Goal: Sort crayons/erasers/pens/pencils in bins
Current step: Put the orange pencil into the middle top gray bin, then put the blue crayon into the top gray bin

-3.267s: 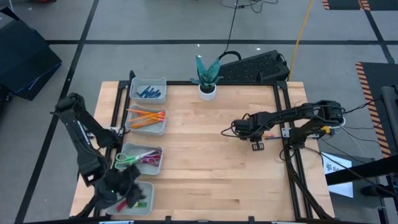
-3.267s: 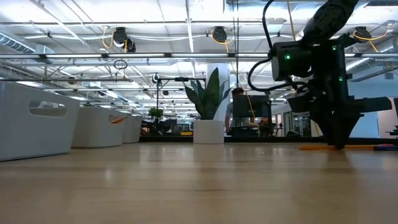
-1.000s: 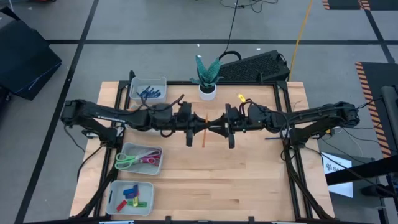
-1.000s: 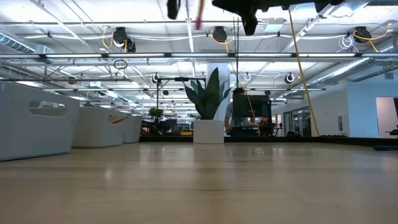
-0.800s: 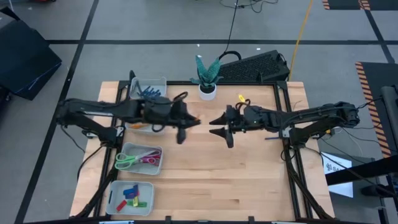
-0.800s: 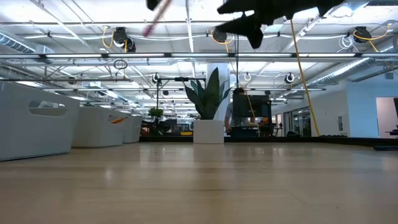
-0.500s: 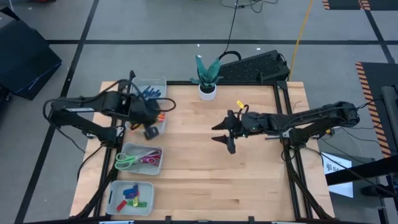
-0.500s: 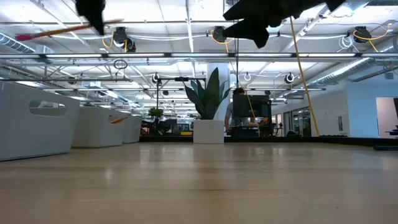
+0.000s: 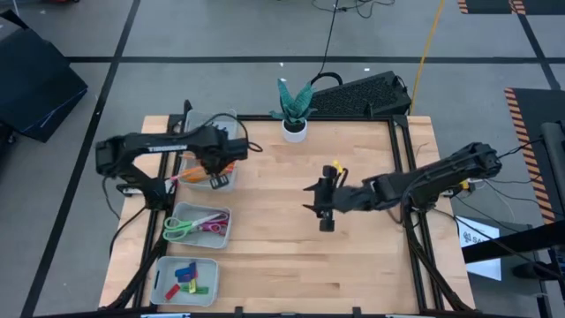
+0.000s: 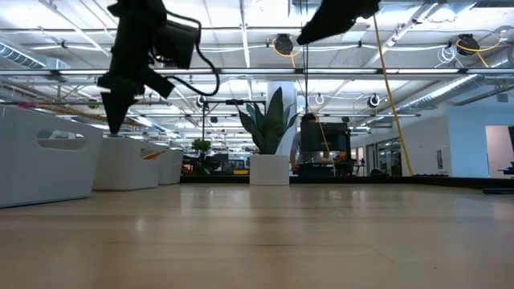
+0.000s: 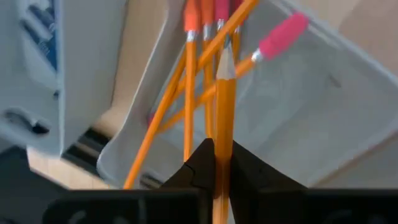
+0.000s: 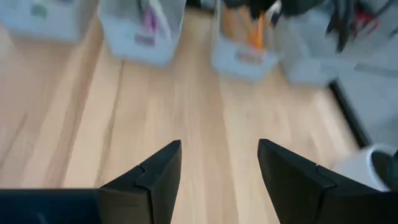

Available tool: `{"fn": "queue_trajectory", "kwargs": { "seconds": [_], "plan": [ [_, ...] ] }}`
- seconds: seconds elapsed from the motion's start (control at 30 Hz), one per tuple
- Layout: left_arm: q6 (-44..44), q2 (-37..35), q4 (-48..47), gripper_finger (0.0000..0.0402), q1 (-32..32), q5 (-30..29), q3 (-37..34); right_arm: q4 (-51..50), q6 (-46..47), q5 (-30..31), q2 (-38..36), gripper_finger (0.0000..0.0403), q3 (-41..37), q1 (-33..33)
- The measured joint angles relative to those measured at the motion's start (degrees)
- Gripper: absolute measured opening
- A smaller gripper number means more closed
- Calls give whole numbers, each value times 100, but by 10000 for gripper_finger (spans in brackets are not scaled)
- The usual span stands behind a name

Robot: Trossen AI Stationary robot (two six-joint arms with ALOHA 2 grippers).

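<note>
Four pale bins stand along the table's left edge: pens (image 9: 212,131), pencils (image 9: 221,179), scissors (image 9: 199,225), erasers (image 9: 185,278). My left gripper (image 9: 210,164) hangs over the pencil bin (image 11: 298,118), shut on one orange pencil (image 11: 224,106). That pencil's sharpened tip (image 11: 225,61) stands above the several pencils (image 11: 189,93) lying in the bin. My right gripper (image 9: 322,208) floats open over the middle of the table, nothing between its fingers (image 12: 155,171). My left gripper pinches the orange pencil's shaft (image 11: 222,146) between its two fingers, some way behind the sharpened tip. The pencil runs on past the fingertips and is lifted clear above the bin. Its rear end leaves the wrist view at the bottom.
A white plant pot (image 9: 294,129) stands at the far edge's middle, with a dark speckled case behind it off the table. Bare wood (image 9: 291,256) spreads from the bins to the right frame rail (image 9: 408,212).
My left gripper has carried the pencil from the table's middle toward the left edge and lowered over the pencil bin, the pencil turning as it went. My right gripper has drawn back from the meeting point toward the near edge.
</note>
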Motion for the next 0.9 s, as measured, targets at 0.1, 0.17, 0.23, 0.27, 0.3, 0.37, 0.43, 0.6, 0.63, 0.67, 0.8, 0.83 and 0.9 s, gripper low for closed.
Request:
{"fn": "queue_trajectory", "kwargs": {
  "seconds": [0.1, 0.17, 0.23, 0.27, 0.3, 0.37, 0.43, 0.6, 0.63, 0.67, 0.8, 0.83, 0.9],
  "plan": [
    [106, 110, 349, 45, 5, -89, -248, -1035, 428, 0, 75, 204, 245, 203],
    [140, 141, 544, 57, 33, -108, -430, -1547, 839, -32, 51, 204, 266, 354],
    [159, 125, 803, 67, 37, -191, -556, -2197, 1227, -278, 16, 208, 246, 460],
    [204, 117, 937, 74, 37, -214, -617, -2507, 1448, -450, 11, 212, 242, 486],
    [267, 123, 1037, 81, 50, -216, -664, -2790, 1681, -585, 11, 216, 230, 491],
    [310, 133, 1155, 100, 97, -235, -682, -3378, 2145, -807, 16, 226, 152, 491],
    [264, 107, 1170, 125, 183, -279, -616, -3727, 2445, -1050, 16, 234, 43, 462],
    [15, -358, 1329, 183, 198, 30, -258, -4385, 3044, -1691, 9, 240, -329, 386],
    [-84, -544, 1632, 190, 172, 185, -228, -4421, 3163, -1875, 9, 240, -503, 295],
    [-226, -747, 2063, 196, 132, 322, -226, -4420, 3271, -2081, 10, 240, -718, 188],
    [-640, -1465, 4222, 202, -218, 786, -374, -4544, 3027, -2750, 18, 239, -1580, -255],
    [-662, -1578, 4613, 200, -331, 806, -408, -4623, 2854, -2927, 16, 238, -1737, -392],
    [-620, -1747, 5251, 196, -566, 799, -425, -4812, 2701, -3144, 18, 231, -1898, -725]
  ]
}}
